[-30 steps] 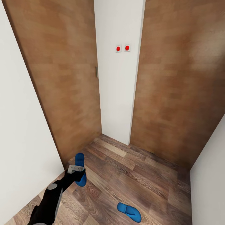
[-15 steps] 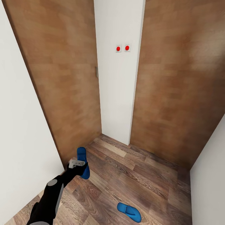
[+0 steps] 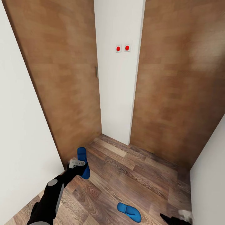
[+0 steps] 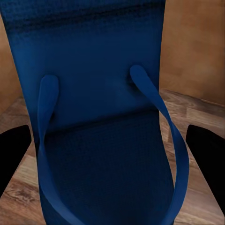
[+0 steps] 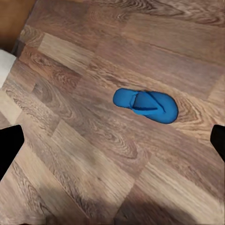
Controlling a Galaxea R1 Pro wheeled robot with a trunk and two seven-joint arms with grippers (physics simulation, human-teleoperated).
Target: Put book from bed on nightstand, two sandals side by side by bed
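Left gripper, fingers closed across the near blue sandal just beside the wooden door, carries something likely light, flat and bendy, best pinched across its sole, while the second sandal lies flat on the floor.

Blue sandal fills most of frame, seen close, sole surface textured, darker band across top. Two straps run from upper left and right of centre down, curving toward each other at bottom, forming U. Left gripper fingertips dark, one at left edge, one at right edge, spread wide with sandal between; contact not clear. Wood-plank floor at right and lower left corners. Brown wooden panel in upper right.
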